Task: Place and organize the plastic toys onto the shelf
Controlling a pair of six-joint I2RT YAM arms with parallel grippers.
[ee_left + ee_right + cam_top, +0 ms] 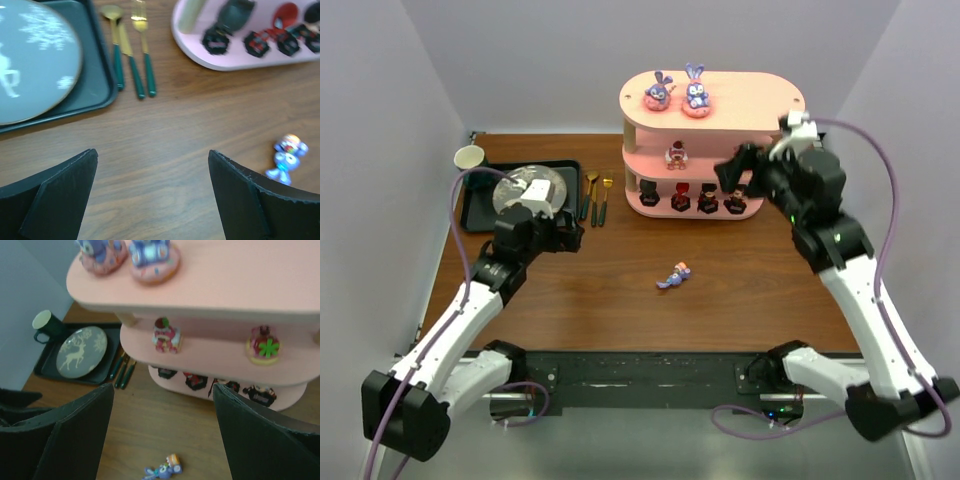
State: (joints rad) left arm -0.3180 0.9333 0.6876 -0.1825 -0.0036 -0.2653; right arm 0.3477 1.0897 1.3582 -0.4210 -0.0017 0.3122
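The pink shelf (760, 95) stands at the back of the table. Two purple-blue bunny toys (658, 95) (696, 96) sit on its top. A pink/red toy (675, 155) is on the middle tier, and the right wrist view shows a second one (263, 345) there. Several dark toys (680, 200) line the bottom tier. One bunny toy (674, 276) lies on its side on the table in front of the shelf (240, 275). My right gripper (735, 168) hovers open and empty by the shelf's right front. My left gripper (570, 235) is open and empty above bare wood, left of the lying bunny toy (286, 157).
A black tray (470, 205) holding a grey plate (30, 60) sits at the back left, with a cup (469, 157) at its far corner. Gold cutlery with green handles (597, 197) lies between the tray and the shelf (200, 57).
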